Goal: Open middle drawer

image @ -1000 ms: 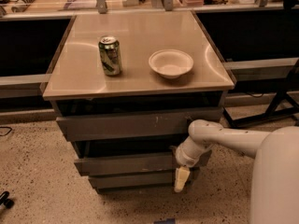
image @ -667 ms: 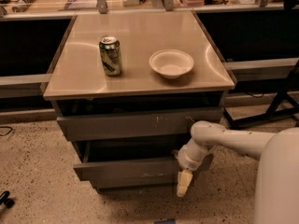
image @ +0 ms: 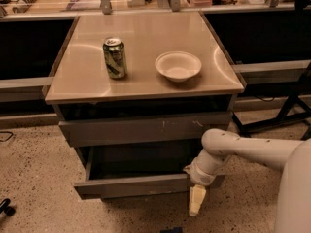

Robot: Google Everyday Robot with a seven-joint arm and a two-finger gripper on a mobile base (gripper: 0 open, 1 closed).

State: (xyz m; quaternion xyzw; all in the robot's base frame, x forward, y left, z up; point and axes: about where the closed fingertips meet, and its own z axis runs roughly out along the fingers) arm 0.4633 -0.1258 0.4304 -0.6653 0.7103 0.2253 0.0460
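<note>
Speckled floor (image: pixel 29 178) runs around a low cabinet of drawers. At about 5 o'clock in the view the gripper (image: pixel 197 201) hangs tip-down at the right end of the middle drawer (image: pixel 131 186), against the front or just ahead of it. I cannot tell whether the jaws are apart, together or clamped on the drawer's edge. From the wrist, the pale arm (image: pixel 243 149) leads off toward 3 o'clock to the robot's body at the frame's edge.

The middle drawer stands well out from the cabinet, its plain front low at 6 o'clock and a dark open well showing behind it. At 12 o'clock from it, the top drawer (image: pixel 141 128) with pale scratches stands partly open. On the surface (image: pixel 146 84) above, a green can (image: pixel 114 58) stands upright at 9 o'clock of a white bowl (image: pixel 178 66), the two apart.

By my judgement the task is largely done, since the drawer is plainly open. What may remain is a little more travel, then drawing the arm clear
</note>
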